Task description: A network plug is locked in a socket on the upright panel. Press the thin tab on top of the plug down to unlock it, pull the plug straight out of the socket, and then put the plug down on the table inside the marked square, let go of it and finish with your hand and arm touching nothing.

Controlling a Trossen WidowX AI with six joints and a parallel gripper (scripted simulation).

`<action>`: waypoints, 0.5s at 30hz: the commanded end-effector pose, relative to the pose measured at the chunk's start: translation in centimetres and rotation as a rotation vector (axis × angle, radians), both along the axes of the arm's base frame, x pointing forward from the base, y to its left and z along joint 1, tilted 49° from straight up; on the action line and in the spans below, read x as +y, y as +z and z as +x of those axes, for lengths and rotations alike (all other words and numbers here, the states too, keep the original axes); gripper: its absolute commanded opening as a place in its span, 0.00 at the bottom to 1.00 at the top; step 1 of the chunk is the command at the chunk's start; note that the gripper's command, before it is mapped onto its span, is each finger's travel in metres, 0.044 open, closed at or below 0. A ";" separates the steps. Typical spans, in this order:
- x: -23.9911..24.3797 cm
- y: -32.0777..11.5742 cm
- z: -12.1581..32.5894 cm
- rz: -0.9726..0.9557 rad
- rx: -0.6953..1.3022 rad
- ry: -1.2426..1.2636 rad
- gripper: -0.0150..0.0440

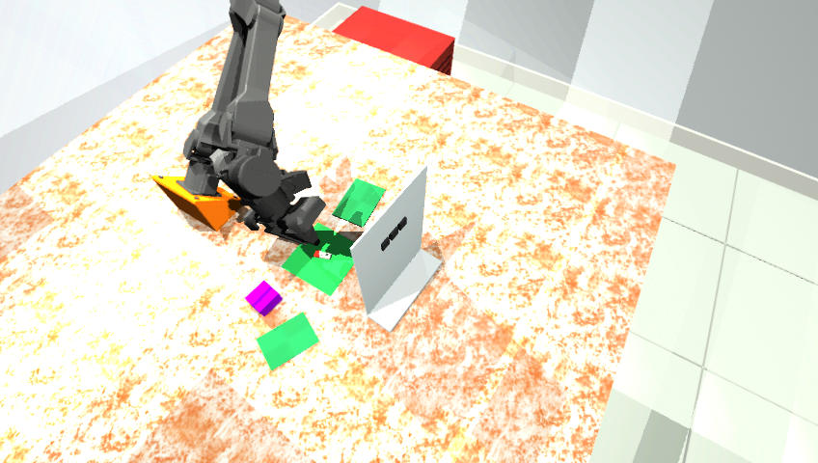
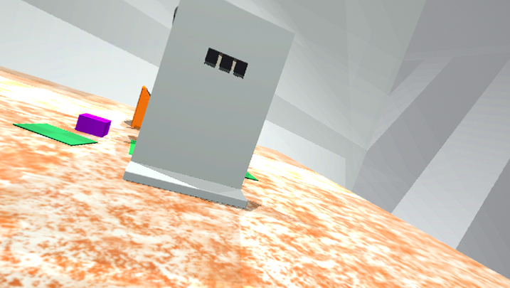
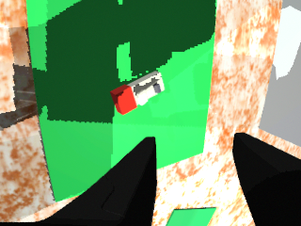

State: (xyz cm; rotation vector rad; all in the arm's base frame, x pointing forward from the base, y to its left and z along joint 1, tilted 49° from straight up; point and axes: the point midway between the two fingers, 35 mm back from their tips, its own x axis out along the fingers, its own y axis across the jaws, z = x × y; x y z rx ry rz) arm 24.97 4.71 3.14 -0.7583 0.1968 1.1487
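Observation:
The network plug (image 1: 323, 255) (image 3: 138, 92), white with a red end, lies on the largest green marked area (image 1: 330, 281) (image 3: 181, 134), within its edges. My gripper (image 1: 316, 242) (image 3: 194, 137) is open partway and holds nothing. Its fingertips are above the table near the plug. In the wrist view the plug is beyond the left fingertip, not between the fingers. The upright grey panel (image 1: 372, 275) (image 2: 201, 115) stands beside the green area, with three black socket blocks (image 1: 394, 232) (image 2: 226, 62) through it. The panel hides the plug and fingers in the exterior view.
A purple block (image 1: 262, 297) (image 2: 92, 125) stands near a smaller green patch (image 1: 286, 340) (image 2: 54, 134). Another green patch (image 1: 361, 201) lies on the panel's other side. An orange wedge (image 1: 215, 212) (image 2: 140, 109) is under the arm. A red box (image 1: 395, 34) is beyond the table's far edge.

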 end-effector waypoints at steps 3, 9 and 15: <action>-0.6 0.5 0.3 -0.002 -0.006 -0.001 0.52; -1.1 0.8 0.3 -0.003 -0.005 -0.001 0.52; -1.6 1.2 0.4 -0.003 -0.005 0.000 0.52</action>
